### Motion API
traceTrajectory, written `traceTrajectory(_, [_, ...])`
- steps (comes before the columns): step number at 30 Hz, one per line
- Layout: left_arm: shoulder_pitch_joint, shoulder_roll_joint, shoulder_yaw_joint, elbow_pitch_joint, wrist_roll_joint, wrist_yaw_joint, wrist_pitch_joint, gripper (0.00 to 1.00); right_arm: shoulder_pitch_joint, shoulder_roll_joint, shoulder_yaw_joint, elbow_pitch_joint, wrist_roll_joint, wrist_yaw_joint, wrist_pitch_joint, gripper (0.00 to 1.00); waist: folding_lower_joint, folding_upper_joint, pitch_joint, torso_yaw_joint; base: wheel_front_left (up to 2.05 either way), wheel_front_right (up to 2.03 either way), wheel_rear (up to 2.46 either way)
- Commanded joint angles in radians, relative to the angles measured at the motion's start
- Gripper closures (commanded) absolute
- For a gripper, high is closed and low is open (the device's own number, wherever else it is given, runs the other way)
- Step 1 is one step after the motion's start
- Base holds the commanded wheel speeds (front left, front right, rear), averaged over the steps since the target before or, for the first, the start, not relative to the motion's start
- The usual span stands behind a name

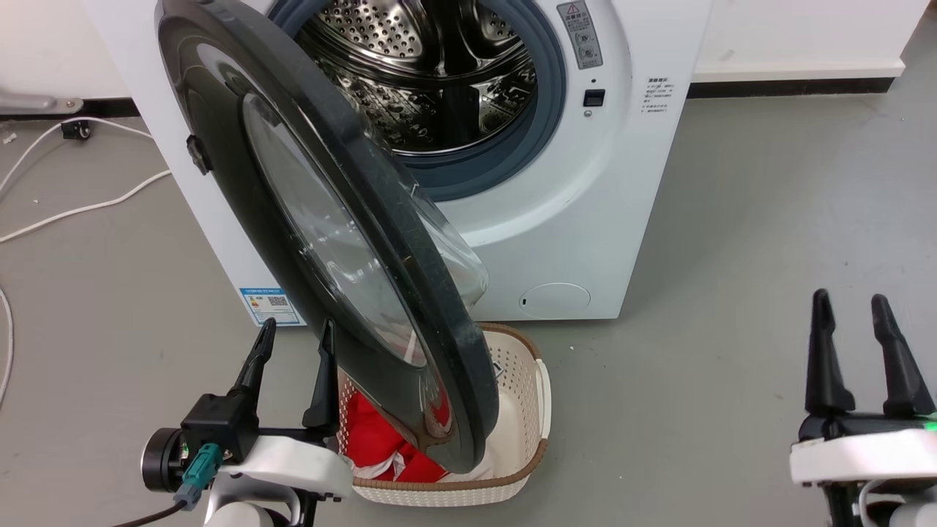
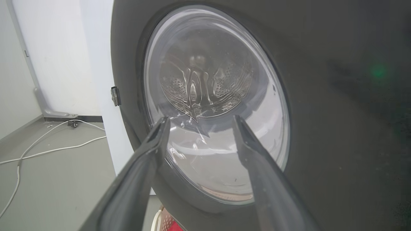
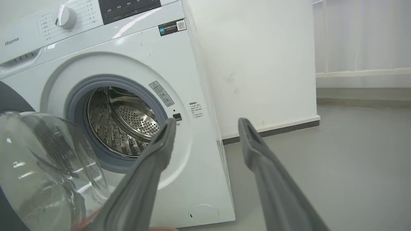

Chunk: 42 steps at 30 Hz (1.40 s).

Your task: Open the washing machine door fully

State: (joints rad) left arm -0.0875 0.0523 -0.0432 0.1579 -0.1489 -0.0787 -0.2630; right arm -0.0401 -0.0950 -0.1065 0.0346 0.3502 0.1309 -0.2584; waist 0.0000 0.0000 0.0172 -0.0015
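The left claw (image 1: pixel 297 326) and right claw (image 1: pixel 850 296) each have two long, black, tapering fingers (image 1: pixel 823 351) set in glossy white wrist shells (image 1: pixel 293 461). The left wrist carries a teal plug (image 1: pixel 199 472), a dark cable (image 1: pixel 146 516) and a round black cap (image 1: pixel 157 460). A green light (image 1: pixel 930 423) glows on the right.

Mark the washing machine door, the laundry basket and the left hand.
washing machine door (image 1: pixel 322 234): head view, on its clear glass centre.
laundry basket (image 1: pixel 521 388): head view, on its perforated right wall.
left hand (image 1: pixel 298 324): head view, midway between its two fingertips.
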Motion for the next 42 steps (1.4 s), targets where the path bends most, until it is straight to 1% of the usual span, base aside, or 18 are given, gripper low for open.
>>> traceTrajectory(1, [0.009,0.003,0.004,-0.001,0.005,-0.002,-0.002,0.00,0.036,0.017,0.003,-0.038,-0.066,0.000,0.017,0.00,0.0000,0.0000,-0.002,-0.001,0.00,0.00,0.00])
traceTrajectory(3, [0.012,0.004,0.008,0.000,0.006,0.000,-0.002,0.00,0.069,0.028,0.016,-0.086,-0.150,0.000,0.041,0.00,0.0000,0.0000,-0.004,-0.002,0.00,0.00,0.00])
traceTrajectory(5, [0.018,0.005,0.009,0.001,0.010,0.002,-0.002,0.00,0.101,0.035,0.033,-0.128,-0.207,0.000,0.061,0.00,0.0000,0.0000,-0.007,-0.003,0.00,0.00,0.00])
traceTrajectory(8, [0.022,0.008,0.012,0.003,0.013,0.002,-0.002,0.00,0.143,0.043,0.057,-0.158,-0.245,0.000,0.092,0.00,0.0000,0.0000,-0.012,-0.006,0.00,0.00,0.00])
traceTrajectory(11, [0.024,0.009,0.013,0.004,0.015,0.001,-0.002,0.00,0.170,0.046,0.067,-0.161,-0.251,0.000,0.109,0.00,0.0000,0.0000,-0.016,-0.008,0.00,0.00,0.00])
traceTrajectory(15, [0.026,0.011,0.011,0.004,0.018,-0.002,-0.002,0.00,0.181,0.047,0.061,-0.151,-0.224,0.000,0.112,0.00,0.0000,0.0000,-0.016,-0.009,0.00,0.00,0.00])
traceTrajectory(35, [0.007,0.012,0.007,0.018,0.022,-0.003,-0.002,0.00,0.155,0.047,0.062,-0.139,-0.231,0.000,0.119,0.00,0.0000,0.0000,-0.004,-0.006,0.00,0.00,0.00])
traceTrajectory(36, [0.007,0.013,0.007,0.018,0.021,-0.003,-0.002,0.21,0.155,0.047,0.061,-0.139,-0.230,0.000,0.120,0.00,0.0000,0.0000,-0.003,-0.006,0.00,0.00,0.00])
traceTrajectory(37, [0.006,0.013,0.006,0.018,0.020,-0.004,-0.002,0.62,0.155,0.047,0.061,-0.140,-0.232,0.000,0.118,0.00,0.0000,0.0000,-0.002,-0.006,0.00,0.00,0.00])
traceTrajectory(38, [0.004,0.013,0.006,0.018,0.019,-0.005,-0.002,1.00,0.154,0.047,0.061,-0.139,-0.232,0.000,0.118,0.00,0.0000,0.0000,-0.002,-0.006,0.00,0.00,0.00])
traceTrajectory(42, [0.002,0.013,0.006,0.010,0.013,-0.008,-0.002,1.00,0.152,0.047,0.061,-0.138,-0.236,0.000,0.120,0.00,0.0000,0.0000,0.001,-0.007,0.00,0.00,0.00])
